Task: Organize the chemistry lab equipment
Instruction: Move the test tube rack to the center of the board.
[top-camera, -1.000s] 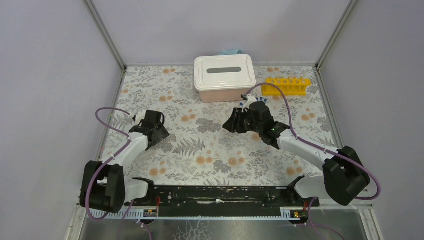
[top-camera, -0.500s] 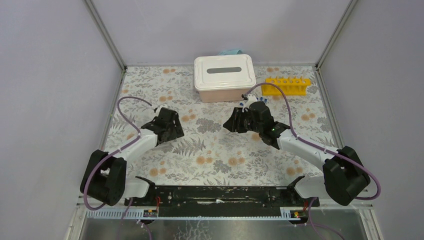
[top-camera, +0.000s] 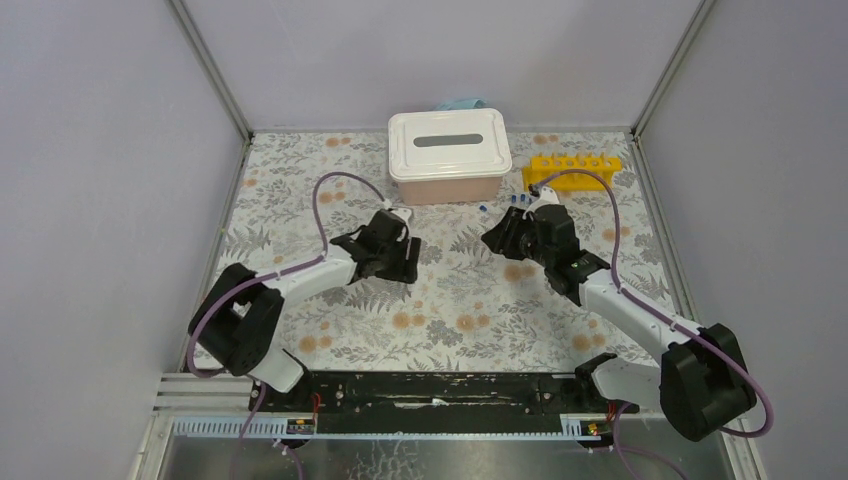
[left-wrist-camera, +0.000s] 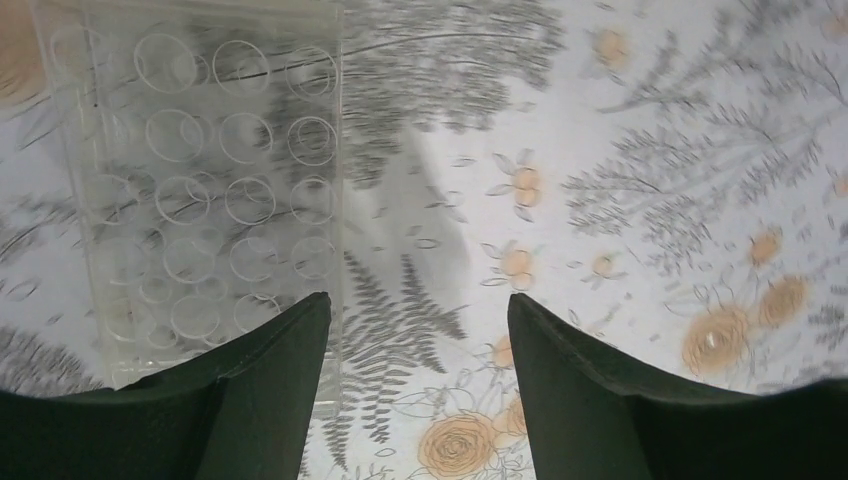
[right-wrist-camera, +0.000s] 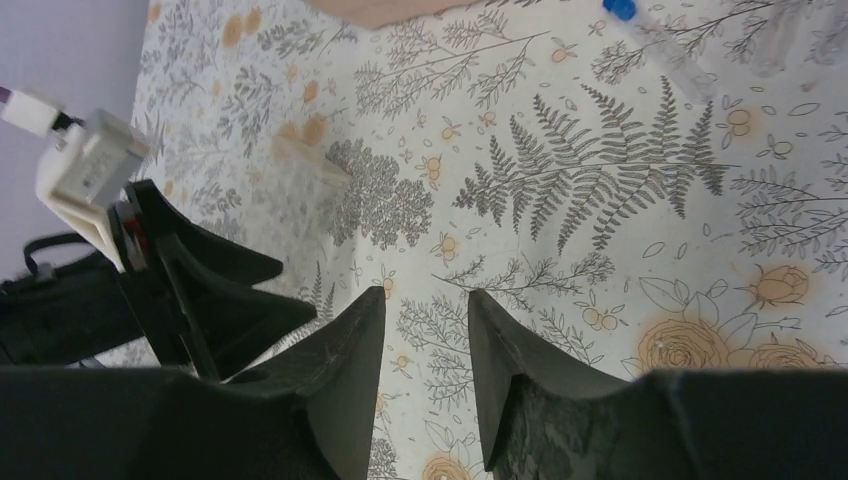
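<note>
A long yellow test-tube rack (top-camera: 575, 171) stands at the back right. Tiny blue-capped clear tubes (top-camera: 518, 201) lie on the cloth between it and the white box; one shows in the right wrist view (right-wrist-camera: 655, 45). A clear plastic tray of round wells (left-wrist-camera: 200, 190) lies flat under my left gripper (left-wrist-camera: 415, 300), which is open, with its left finger over the tray's right edge. My left gripper (top-camera: 408, 262) is near the table's middle. My right gripper (top-camera: 496, 240) faces it, slightly open and empty (right-wrist-camera: 425, 295). The wire ring and the red-spouted bottle are out of view.
A white lidded box (top-camera: 449, 155) with a slot in its top stands at the back centre. Grey walls close in the floral cloth (top-camera: 450, 310) on three sides. The left arm's gripper shows in the right wrist view (right-wrist-camera: 190, 290).
My left arm has swung right from the left side to the table's middle. My right gripper has moved right and back, uncovering the tubes by the box.
</note>
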